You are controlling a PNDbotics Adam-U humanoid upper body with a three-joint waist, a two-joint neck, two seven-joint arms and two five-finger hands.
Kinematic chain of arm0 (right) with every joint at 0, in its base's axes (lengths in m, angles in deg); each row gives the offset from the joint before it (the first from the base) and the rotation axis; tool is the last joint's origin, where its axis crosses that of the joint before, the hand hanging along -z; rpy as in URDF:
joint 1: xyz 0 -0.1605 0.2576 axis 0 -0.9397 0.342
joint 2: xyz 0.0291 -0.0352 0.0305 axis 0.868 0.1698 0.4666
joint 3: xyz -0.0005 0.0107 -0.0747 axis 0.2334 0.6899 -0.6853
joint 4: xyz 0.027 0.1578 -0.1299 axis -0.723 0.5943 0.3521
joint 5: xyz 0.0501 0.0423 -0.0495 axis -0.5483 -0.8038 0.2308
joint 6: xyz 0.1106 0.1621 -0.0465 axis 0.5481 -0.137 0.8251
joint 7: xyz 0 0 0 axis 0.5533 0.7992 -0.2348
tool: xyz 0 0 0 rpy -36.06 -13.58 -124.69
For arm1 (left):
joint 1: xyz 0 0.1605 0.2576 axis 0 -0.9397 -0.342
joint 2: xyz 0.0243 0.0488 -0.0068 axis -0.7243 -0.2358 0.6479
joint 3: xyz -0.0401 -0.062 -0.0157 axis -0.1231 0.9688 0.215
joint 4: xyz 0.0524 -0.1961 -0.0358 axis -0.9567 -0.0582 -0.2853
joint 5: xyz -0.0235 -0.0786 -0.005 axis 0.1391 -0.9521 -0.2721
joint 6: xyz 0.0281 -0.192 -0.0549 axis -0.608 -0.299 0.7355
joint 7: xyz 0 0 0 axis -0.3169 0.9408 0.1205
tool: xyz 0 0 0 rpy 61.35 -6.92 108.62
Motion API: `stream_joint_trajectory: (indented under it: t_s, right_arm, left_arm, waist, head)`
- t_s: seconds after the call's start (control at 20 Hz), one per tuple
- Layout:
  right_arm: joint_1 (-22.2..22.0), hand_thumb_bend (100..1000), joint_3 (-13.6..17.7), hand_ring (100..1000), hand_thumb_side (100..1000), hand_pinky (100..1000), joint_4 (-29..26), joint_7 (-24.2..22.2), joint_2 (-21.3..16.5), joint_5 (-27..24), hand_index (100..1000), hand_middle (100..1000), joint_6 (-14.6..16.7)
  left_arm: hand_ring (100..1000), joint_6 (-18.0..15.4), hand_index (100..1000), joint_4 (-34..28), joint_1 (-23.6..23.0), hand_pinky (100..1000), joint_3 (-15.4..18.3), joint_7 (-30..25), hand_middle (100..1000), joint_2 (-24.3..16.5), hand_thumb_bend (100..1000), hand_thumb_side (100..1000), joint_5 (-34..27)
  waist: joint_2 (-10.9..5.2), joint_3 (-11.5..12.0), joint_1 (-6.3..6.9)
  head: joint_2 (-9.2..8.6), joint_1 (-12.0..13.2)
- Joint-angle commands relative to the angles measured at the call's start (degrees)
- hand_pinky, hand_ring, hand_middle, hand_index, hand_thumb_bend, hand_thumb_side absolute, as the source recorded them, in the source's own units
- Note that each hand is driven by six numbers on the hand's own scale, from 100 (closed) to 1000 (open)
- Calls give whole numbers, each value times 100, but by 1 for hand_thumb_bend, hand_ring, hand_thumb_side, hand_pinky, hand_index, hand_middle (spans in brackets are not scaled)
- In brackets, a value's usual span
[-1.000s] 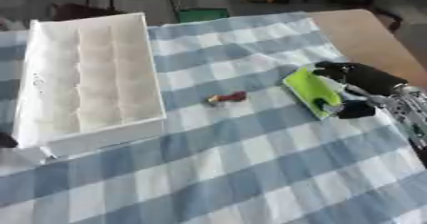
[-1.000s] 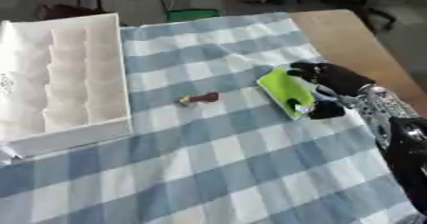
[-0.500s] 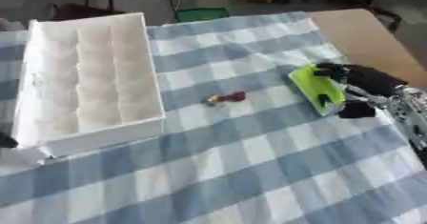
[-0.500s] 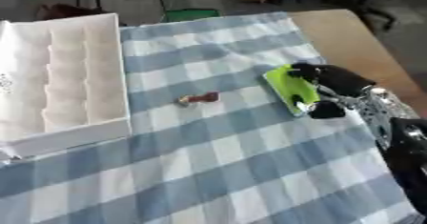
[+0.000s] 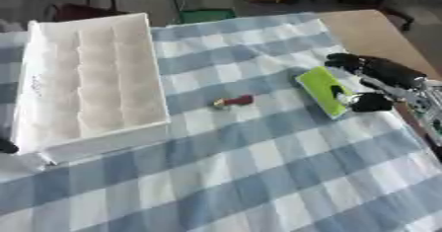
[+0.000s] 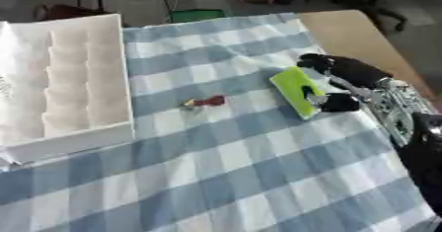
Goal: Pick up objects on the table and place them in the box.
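Observation:
A flat lime-green object (image 5: 322,90) lies on the checked cloth at the right, with my right hand (image 5: 380,78) open at it: fingers past its far edge, thumb tip on top of it. A small red and yellowish object (image 5: 233,100) sits loose on the cloth in the middle. The white box (image 5: 86,83) with several compartments stands at the left, and its compartments look empty. Only a dark tip of my left hand (image 5: 5,146) shows at the left edge beside the box.
The blue and white checked cloth (image 5: 241,176) covers the table; bare wood (image 5: 362,28) shows at the far right corner. Chairs and a yellow box stand on the floor beyond the far edge.
My right hand and the green object have stayed in nearly the same place; the fingers are still open. The red object and the box are unmoved.

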Motion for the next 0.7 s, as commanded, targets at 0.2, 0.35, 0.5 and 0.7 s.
stream_joint_trajectory:
  t_s: [0.2,0.35,0.5,0.7]
  right_arm:
    - [85,100,-19,947,871,880,98,-35,-136,184,1000,998,2]
    - [80,100,-39,948,879,881,155,-5,-109,279,1000,999,12]
    - [73,100,-48,949,881,881,229,22,-88,367,1000,999,5]
    - [75,100,-53,949,874,881,301,73,-77,453,1000,1000,12]
  left_arm:
    - [1000,-15,821,-111,35,475,3,-20,985,-33,213,748,6]
    - [1000,-16,821,-111,40,475,0,-25,985,-33,213,748,5]
    - [1000,-20,821,-111,46,475,-3,-29,985,-32,213,747,1]
    - [1000,-26,821,-111,49,475,-2,-28,985,-32,213,747,-6]
  waist:
    - [-95,7,2]
    - [-92,6,3]
    - [-87,9,9]
    - [-84,10,15]
  head:
    - [-34,-20]
    - [-35,-22]
    - [-44,-22]
    - [-50,-29]
